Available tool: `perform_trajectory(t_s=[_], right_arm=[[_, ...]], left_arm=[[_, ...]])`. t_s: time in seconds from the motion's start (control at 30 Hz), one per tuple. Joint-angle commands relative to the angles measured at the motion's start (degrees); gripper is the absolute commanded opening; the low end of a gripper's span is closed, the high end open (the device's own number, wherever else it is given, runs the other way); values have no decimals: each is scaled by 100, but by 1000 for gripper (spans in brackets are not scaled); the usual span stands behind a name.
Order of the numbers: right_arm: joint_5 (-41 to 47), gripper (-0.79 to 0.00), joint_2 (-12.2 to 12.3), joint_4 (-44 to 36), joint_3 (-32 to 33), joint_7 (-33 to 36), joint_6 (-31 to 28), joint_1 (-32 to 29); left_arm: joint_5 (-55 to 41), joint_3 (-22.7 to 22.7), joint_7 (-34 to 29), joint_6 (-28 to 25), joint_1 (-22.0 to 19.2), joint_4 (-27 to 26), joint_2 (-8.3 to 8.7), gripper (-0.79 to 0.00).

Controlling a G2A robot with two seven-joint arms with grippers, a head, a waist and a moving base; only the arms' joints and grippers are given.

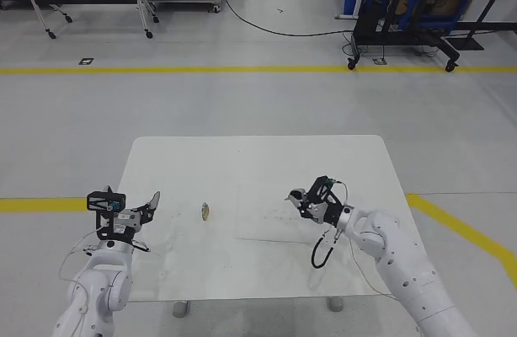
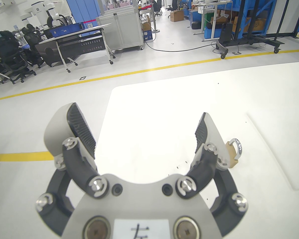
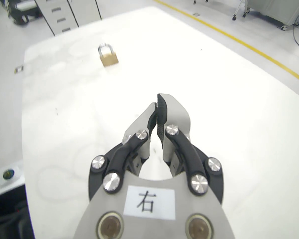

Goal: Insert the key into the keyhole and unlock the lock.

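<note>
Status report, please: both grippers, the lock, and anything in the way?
Left gripper open, near table edge. Right gripper shut, over table. Padlock on table between them, untouched. Nothing between it and either gripper.

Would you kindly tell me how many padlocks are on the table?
1. The brass padlock with a silver shackle lies on the white table, left of its centre, near the open left end effector. None appears hidden.
</note>
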Motion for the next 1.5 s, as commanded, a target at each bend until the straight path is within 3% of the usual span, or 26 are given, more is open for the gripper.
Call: perform_trajectory(t_s=[0.0, 0.4, 0.53, 0.63, 0.73, 0.83, 1.13, 1.23, 1.33, 1.47], right_arm=[[382, -785, 14, 39, 157, -26, 95, -114], [382, -785, 14, 39, 157, -26, 95, -114], [635, -785, -7, 155, 117, -164, 69, -170], [997, -785, -39, 474, 26, -458, -480, 10], [1220, -785, -74, 854, -66, -714, -978, 261], [1506, -785, -85, 1161, -67, -843, -1368, 402], [1506, -785, -85, 1161, -67, -843, -1368, 402], [1506, -785, -85, 1161, -67, -843, -1368, 402], [1659, -785, -138, 1036, -221, -843, -1235, 451], [2360, -785, -268, 1313, -549, -1010, -1636, 739]], left_arm=[[0, 0, 0, 0, 0, 0, 0, 0], [-106, -38, 27, 33, -19, -3, -5, 0], [-1690, -231, -236, -291, -99, 77, -55, 0], [-3018, -395, -747, -705, -134, 91, -72, 0], [-3694, -378, -1260, -896, -119, 84, -79, 0], [-4435, -360, -1814, -848, -144, 69, -90, 0], [-4393, -359, -1799, -847, -139, 71, -89, 0], [-3835, -92, -1403, -937, 4, -23, -107, 0], [-4523, 302, -1357, -1135, -144, 29, -171, 0], [-5737, 565, -1720, -1391, -580, 273, -224, 0]])
